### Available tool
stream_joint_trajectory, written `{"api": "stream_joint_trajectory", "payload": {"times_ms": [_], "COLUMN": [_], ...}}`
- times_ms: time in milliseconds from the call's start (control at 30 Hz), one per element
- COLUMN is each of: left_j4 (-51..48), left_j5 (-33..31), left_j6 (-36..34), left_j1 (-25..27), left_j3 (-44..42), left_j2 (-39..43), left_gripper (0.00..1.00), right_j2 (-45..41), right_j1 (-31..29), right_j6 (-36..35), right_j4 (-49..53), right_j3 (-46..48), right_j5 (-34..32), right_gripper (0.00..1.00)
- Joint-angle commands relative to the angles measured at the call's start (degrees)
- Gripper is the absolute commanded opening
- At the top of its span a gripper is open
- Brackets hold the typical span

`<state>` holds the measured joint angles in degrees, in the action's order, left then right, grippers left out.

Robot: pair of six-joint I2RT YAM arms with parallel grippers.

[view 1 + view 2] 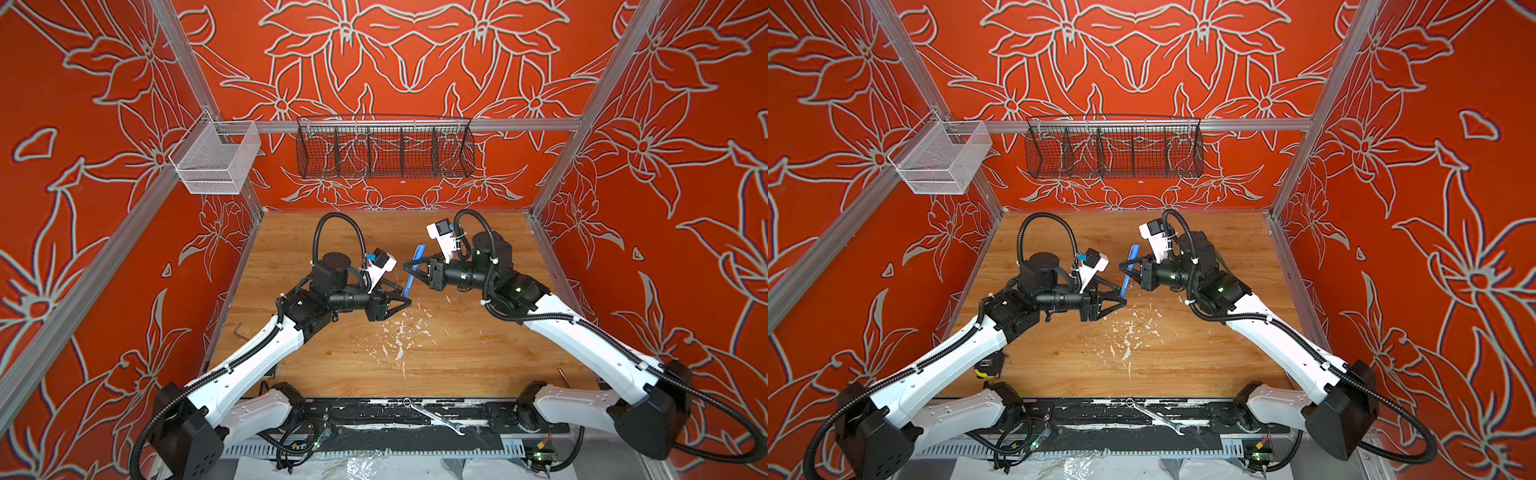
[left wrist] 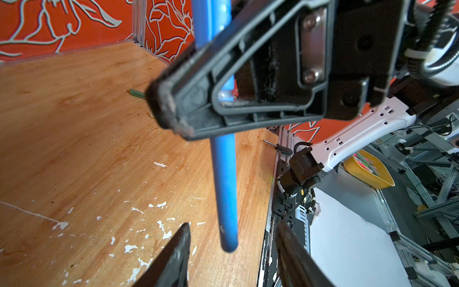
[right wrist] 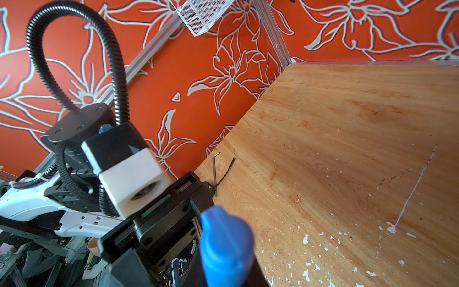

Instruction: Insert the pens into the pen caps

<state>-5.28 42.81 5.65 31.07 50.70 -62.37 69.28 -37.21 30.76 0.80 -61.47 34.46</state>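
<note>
**Blue Pen in Right Gripper, Lower End Between the Left Fingers**

1. Right gripper (image 1: 409,268): closed on the blue pen (image 1: 410,282). In both top views the fingers clamp the pen near its middle and hold it clear of the table (image 1: 457,353). The pen is steeply tilted, with its upper end leaning toward the back wall.

2. Pen, upper end: above the grip the pen is thicker than the shaft. The right wrist view shows this thick blue part (image 3: 226,248) close to the lens. It looks like a cap seated on the pen, but the joint is hidden, so this cannot be confirmed.

3. Pen, lower end: below the grip the bare shaft (image 2: 223,186) runs down to a plain round end.

4. Left gripper (image 2: 232,225): about half open and holding nothing. In the left wrist view its two fingers (image 2: 177,251) stand either side of the pen's lower end, with a visible gap on each side. The top views agree: the pen's end sits at the mouth of the left gripper (image 1: 1123,296), between the fingertips.

5. Relative position: the two grippers face each other over the middle of the table, the right one slightly farther back.

6. Other items: a green piece (image 2: 136,93) lies flat on the table, partly hidden behind the right gripper. Whether it is a pen or a cap cannot be told. A hex key (image 3: 215,174) lies at the table's left edge.
</note>
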Motion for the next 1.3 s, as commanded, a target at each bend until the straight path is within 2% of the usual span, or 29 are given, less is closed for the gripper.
{"api": "stream_joint_trajectory", "payload": {"times_ms": [0, 233, 333, 800, 867, 1000, 1267], "left_j4": [1.33, 1.9, 2.08, 3.21, 3.04, 2.84, 2.27], "left_j5": [2.46, 2.81, 2.9, 1.47, 1.42, 1.49, 0.89], "left_j6": [0.46, 0.85, 0.9, 1.71, 1.73, 1.73, 1.5], "left_j1": [-0.31, -0.31, -0.31, -0.66, -0.74, -0.84, -0.89], "left_j3": [1.63, 1.86, 2.06, 1.76, 1.86, 2.03, 2.18], "left_j2": [0.85, -0.34, -0.71, -0.78, -0.91, -0.85, -1.05], "left_gripper": [0.55, 0.52, 0.47, 0.42, 0.37, 0.21, 0.03], "right_j2": [-0.98, -0.75, -0.59, 1.31, 1.45, 1.06, 0.06], "right_j1": [-0.05, -0.05, -0.05, -0.14, -0.14, -0.15, -0.15], "right_j6": [1.99, 2.87, 3.25, 3.33, 3.32, 2.9, 2.04], "right_j4": [-4.64, -6.87, -7.68, -7.86, -7.58, -7.0, -6.58], "right_j3": [1.39, 2.14, 2.41, 2.16, 2.15, 2.23, 2.08], "right_j5": [1.31, 1.59, 1.6, 4.28, 4.64, 4.33, 3.13], "right_gripper": [0.0, 0.0, 0.0, 0.0, 0.0, 0.0, 0.0]}}
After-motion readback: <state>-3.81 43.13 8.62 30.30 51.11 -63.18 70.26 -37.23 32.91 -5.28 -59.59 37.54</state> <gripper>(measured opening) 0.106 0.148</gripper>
